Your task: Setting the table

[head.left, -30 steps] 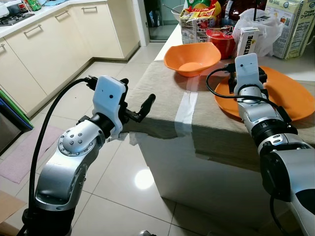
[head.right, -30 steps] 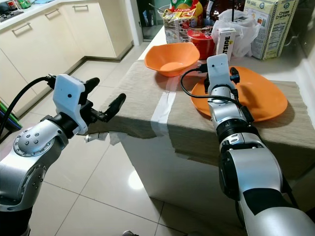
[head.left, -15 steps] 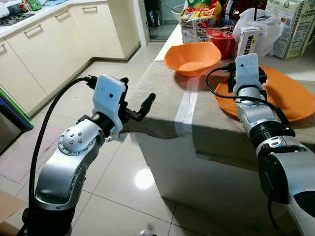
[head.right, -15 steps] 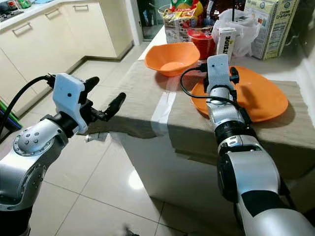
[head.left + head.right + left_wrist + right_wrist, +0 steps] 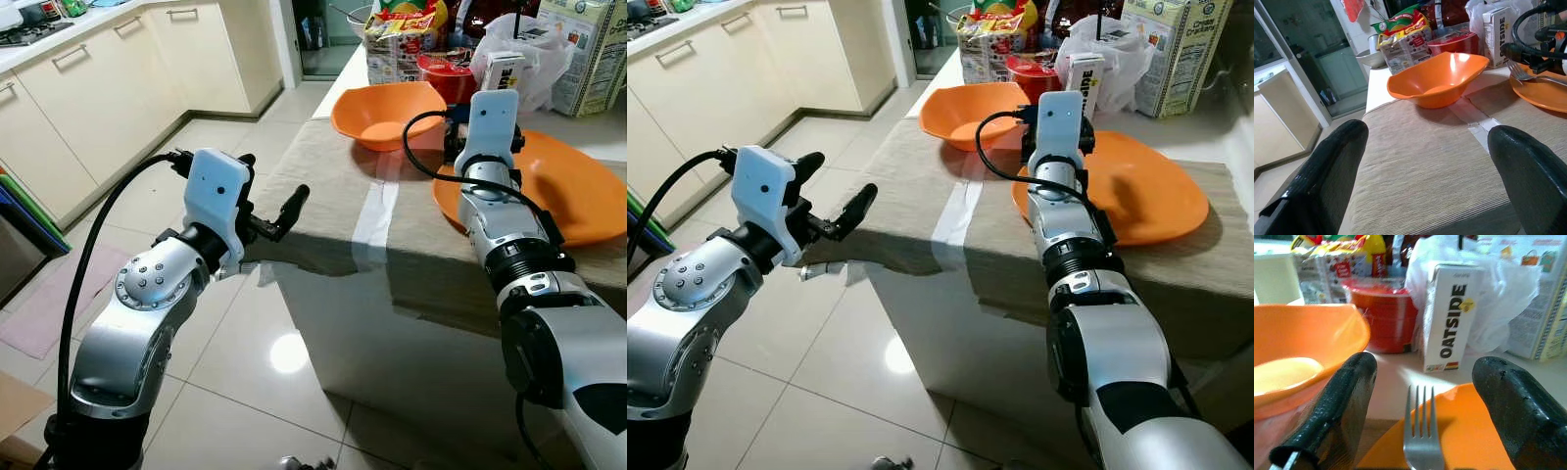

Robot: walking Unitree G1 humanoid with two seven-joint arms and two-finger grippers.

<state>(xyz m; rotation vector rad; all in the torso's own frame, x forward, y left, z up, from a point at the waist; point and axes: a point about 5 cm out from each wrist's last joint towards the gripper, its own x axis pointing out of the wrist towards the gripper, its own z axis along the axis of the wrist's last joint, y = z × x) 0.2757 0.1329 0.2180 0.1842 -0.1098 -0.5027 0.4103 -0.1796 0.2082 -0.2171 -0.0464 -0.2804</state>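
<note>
An orange bowl (image 5: 384,113) and an orange plate (image 5: 573,191) rest on the beige tablecloth (image 5: 323,186). A metal fork (image 5: 1420,440) lies at the plate's near-left rim, tines toward the table's back. My right gripper (image 5: 1425,369) hovers low over that rim, open, one finger on each side of the fork and not touching it. In the eye views the white wrist housing (image 5: 490,117) hides those fingers. My left gripper (image 5: 274,191) hangs open beside the table's left edge, above the floor, facing the bowl (image 5: 1437,81).
At the table's back stand an Oatside carton (image 5: 1449,316), a red tub (image 5: 1383,313), snack bags (image 5: 402,34), a white plastic bag (image 5: 519,49) and a cracker box (image 5: 588,54). Cream kitchen cabinets (image 5: 108,88) line the left; tiled floor (image 5: 245,362) lies below.
My right gripper has risen a little and turned slightly. The left arm has not moved. The camera view shifted slightly.
</note>
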